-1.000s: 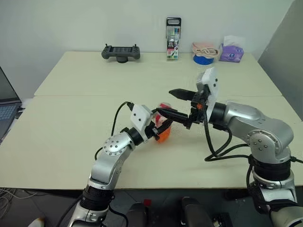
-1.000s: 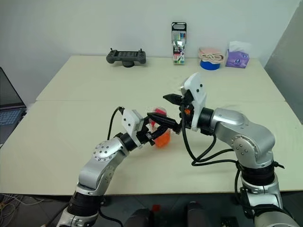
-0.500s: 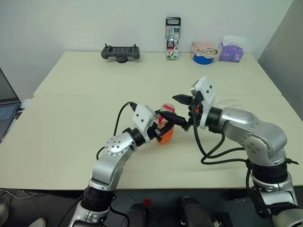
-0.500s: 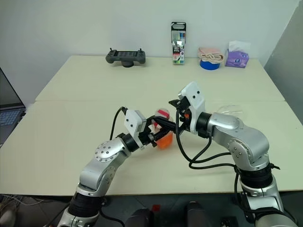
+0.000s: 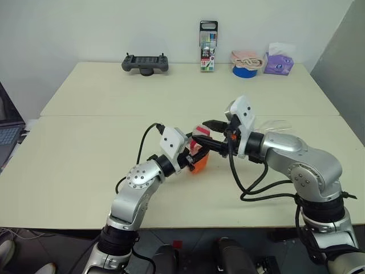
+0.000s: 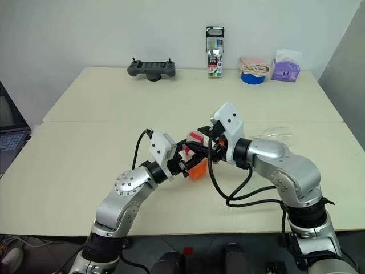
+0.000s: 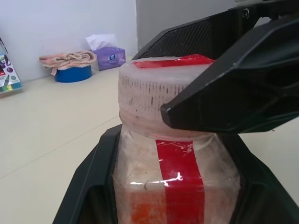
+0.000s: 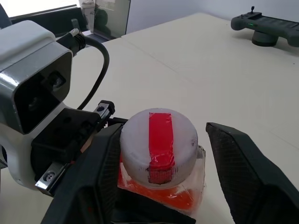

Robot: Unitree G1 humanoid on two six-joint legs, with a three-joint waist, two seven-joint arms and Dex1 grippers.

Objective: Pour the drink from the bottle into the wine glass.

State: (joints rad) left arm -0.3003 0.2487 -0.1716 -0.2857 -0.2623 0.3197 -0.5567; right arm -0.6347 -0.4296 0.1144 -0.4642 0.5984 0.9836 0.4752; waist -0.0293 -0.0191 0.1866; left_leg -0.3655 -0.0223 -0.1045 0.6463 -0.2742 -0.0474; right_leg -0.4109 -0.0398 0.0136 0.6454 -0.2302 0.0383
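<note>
My left gripper point(image 5: 191, 155) is shut on the bottle point(image 5: 198, 161) and holds it upright just above the table. It is a small clear bottle with the orange drink point(image 6: 197, 168) in its lower part and a white cap with a red stripe point(image 8: 159, 140). My right gripper point(image 5: 199, 131) comes in from the right at cap height and is open. Its fingers point(image 8: 243, 163) straddle the cap, one close against it, the other a little apart. The wine glass point(image 6: 278, 133) shows as a faint clear shape on the table behind my right forearm, partly hidden.
Along the far edge of the table point(image 5: 85, 171) stand a black controller point(image 5: 145, 61), a tall marker pack point(image 5: 208, 47), a blue roll with a cloth on it point(image 5: 246, 64) and a purple tissue box point(image 5: 278, 63). A laptop point(image 5: 7, 131) sits off the table's left side.
My right gripper has come down and in toward the bottle, and its fingers have narrowed around the cap. The left gripper and the bottle have stayed put.
</note>
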